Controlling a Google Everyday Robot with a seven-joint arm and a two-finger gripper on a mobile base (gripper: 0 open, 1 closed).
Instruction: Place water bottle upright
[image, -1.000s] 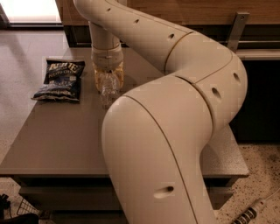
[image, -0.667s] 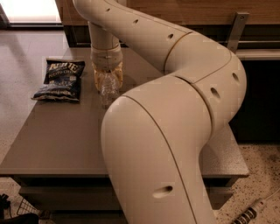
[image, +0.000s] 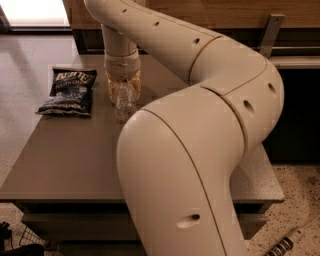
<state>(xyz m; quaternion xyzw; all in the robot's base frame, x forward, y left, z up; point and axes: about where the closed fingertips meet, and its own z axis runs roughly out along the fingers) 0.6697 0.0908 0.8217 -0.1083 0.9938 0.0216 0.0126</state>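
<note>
So nearest the camera is the robot's own arm (image: 200, 165). Its fat cream links fill most of the view and hide most of the right half of the grey table (image: 65, 160), all but a strip at its near right corner. Low down on the speckled floor, far off to the gripper's right, a power strip (image: 286, 244) pokes into the corner.

Further back, the gripper (image: 123, 86) points straight down over the table's far left part, right on top of the water bottle (image: 123, 102). The bottle sits directly under it, looks upright with its base on the tabletop, and its upper end is tucked up inside the gripper. Honestly, whether the gripper is clamping the bottle or just loose around it can't be told.

Just to the gripper's left lies a dark chip bag (image: 69, 91), flat on the table and clear of the bottle. Beyond the gripper, up and to the right, a metal bracket (image: 270, 31) hangs on the wall.
</note>
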